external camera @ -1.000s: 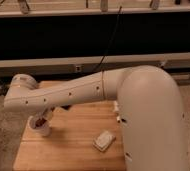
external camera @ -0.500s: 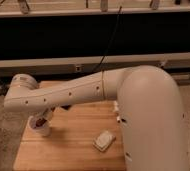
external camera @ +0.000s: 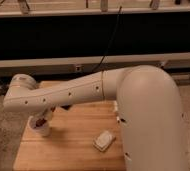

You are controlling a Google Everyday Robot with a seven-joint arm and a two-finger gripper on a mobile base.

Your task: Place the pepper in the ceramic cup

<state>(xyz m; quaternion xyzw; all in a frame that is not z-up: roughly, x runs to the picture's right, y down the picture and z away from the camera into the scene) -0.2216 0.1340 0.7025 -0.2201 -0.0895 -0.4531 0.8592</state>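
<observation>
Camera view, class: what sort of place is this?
Probably a robot test lab: a wooden table, speckled floor and a dark wall with a dangling cable. The tool hangs over the ceramic cup.

A test room or robotics lab was suggested rather than a home. A small wooden desk [external camera: 73, 145] with a butcher-block top was set on a speckled, terrazzo-like floor [external camera: 0, 125], as found in institutional buildings. A long dark recess [external camera: 88, 37] framed by pale horizontal rails [external camera: 63, 62] was seen behind it, with a black cable [external camera: 110, 42] hanging down across it. Much of the view was filled by a large white robot arm [external camera: 138, 110], its claw [external camera: 40, 120] lowered at a white cup [external camera: 42, 129] at the desk's left edge.
</observation>
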